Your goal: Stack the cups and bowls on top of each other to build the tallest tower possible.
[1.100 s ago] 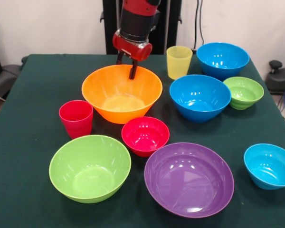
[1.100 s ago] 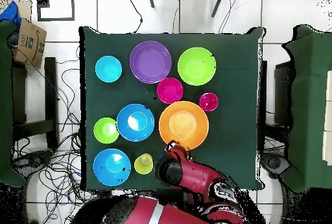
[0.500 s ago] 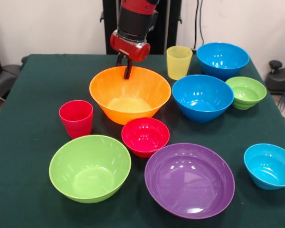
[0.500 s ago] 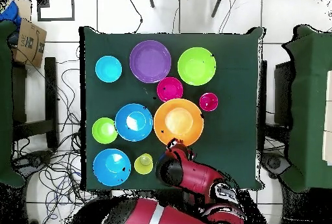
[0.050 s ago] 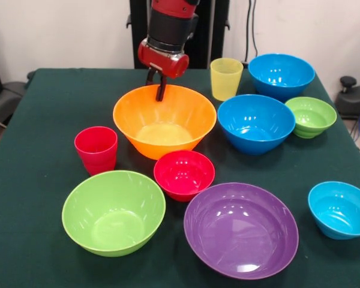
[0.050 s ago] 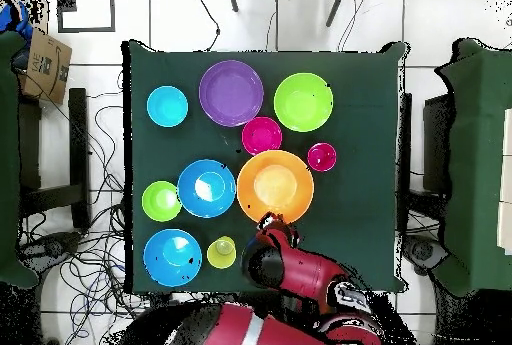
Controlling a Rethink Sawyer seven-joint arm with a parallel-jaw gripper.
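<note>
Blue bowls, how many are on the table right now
3. One blue bowl sits at the far corner by the yellow cup, a second beside the orange bowl, and a smaller one near the purple bowl. None appears hidden.

Dark green table cloth (image 6: 370, 111) covers square table. Cardboard box (image 6: 47, 63) on floor just beside table, off upper left corner in overhead view (printed lettering on flap, unreadable). Black cables (image 6: 95, 131) trail over white tiled floor (image 6: 180, 16) along same side of table.
</note>
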